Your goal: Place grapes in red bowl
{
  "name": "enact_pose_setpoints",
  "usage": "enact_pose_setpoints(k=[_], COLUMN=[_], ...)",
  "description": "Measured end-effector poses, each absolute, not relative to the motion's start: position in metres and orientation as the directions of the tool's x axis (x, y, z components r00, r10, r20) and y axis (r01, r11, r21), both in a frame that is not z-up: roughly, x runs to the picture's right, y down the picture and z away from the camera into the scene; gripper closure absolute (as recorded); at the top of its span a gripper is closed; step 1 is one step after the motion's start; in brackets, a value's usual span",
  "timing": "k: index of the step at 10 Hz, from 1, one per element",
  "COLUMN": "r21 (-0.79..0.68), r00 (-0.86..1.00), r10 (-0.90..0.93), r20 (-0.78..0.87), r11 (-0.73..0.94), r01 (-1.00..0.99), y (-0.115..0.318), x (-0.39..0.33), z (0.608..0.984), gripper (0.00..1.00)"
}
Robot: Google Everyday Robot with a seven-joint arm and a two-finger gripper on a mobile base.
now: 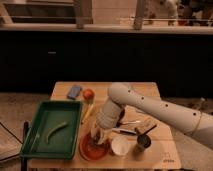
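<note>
The red bowl (92,148) sits near the front edge of the wooden table (145,91), just right of the green tray. My white arm reaches in from the right and bends down over it. The gripper (97,136) hangs directly above the bowl, low over its middle. The grapes do not show apart from the gripper; something dark lies in the bowl under it, but I cannot tell what it is.
A green tray (42,131) with a green pepper (56,130) stands at the left. A blue sponge (74,91), a tomato (88,94) and a yellow item (88,113) lie behind the bowl. A white cup (120,146), a dark cup (144,142) and utensils (131,125) lie right of it.
</note>
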State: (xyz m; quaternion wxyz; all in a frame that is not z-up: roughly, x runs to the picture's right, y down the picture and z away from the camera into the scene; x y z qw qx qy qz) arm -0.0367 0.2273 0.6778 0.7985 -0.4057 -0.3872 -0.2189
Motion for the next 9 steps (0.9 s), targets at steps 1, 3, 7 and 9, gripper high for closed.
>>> enact_pose_setpoints(k=[1,3,7,9], r21=[-0.472,-0.464,-0.448,-0.444], r00=[0.597,0.587,0.580,0.581], r10=[-0.040,-0.046,-0.061,-0.070], r20=[0.801,0.808,0.813,0.811], r11=[0.571,0.565,0.571,0.573], r01=[0.672,0.683,0.688,0.689], y=[0.224,0.219,0.207,0.203], x=[-0.041,-0.048,-0.051,-0.047], z=[0.679,0.682,0.684,0.683], gripper=[0.20,0.20,0.20,0.20])
